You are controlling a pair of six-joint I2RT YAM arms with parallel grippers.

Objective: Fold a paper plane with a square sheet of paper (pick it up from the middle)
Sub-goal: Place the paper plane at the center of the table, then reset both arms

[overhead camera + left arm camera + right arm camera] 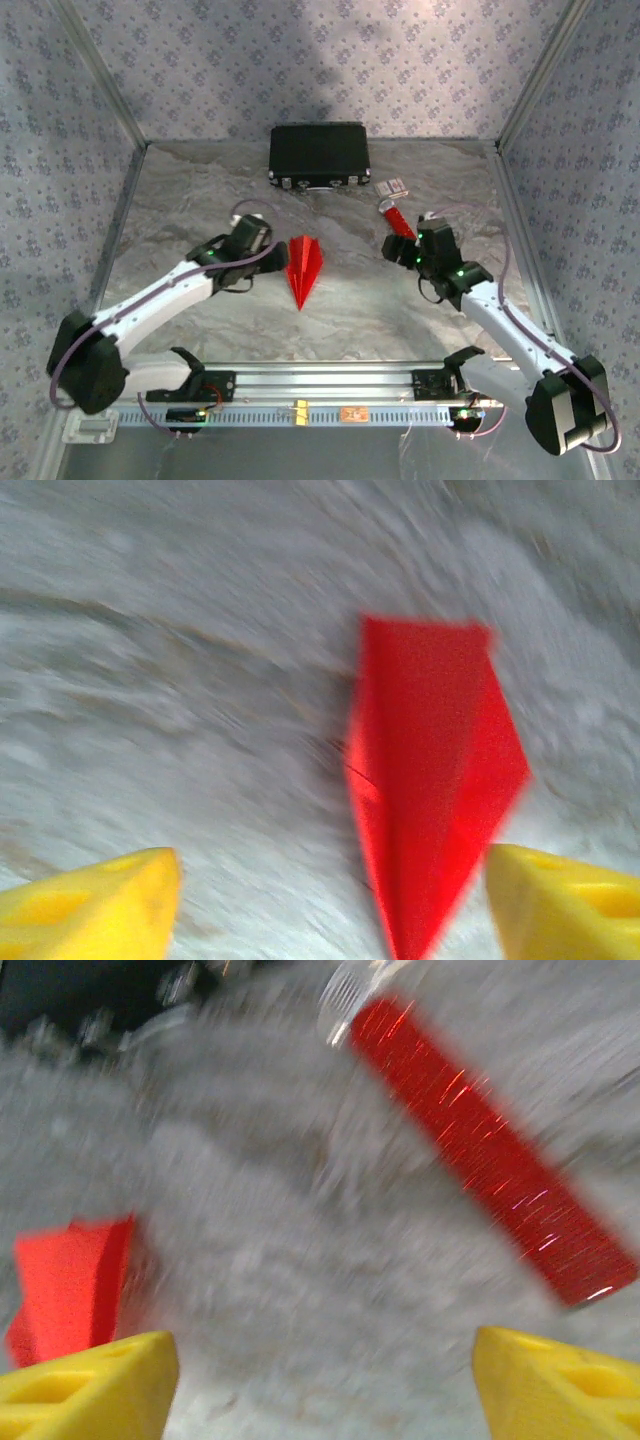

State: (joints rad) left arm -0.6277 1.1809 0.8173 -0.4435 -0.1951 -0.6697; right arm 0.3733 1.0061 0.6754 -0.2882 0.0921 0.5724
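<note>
Paper plane (304, 268) lies flat on the surface (200, 200) in front of the black case (319, 155), well apart from it, nose toward the arm bases. Left pincer (332, 870) and right pincer (325, 1350) are both spread, pinching nothing. Folding looks done, so the next move is probably just backing the arms clear without brushing it. Both wrist views are blurred and I can't check the creases. The frame edges cut off the plane's tip.

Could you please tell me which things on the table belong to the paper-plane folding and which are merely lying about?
Belongs to the job:
- paper plane, already folded

Just lying about:
- black case
- red tube
</note>
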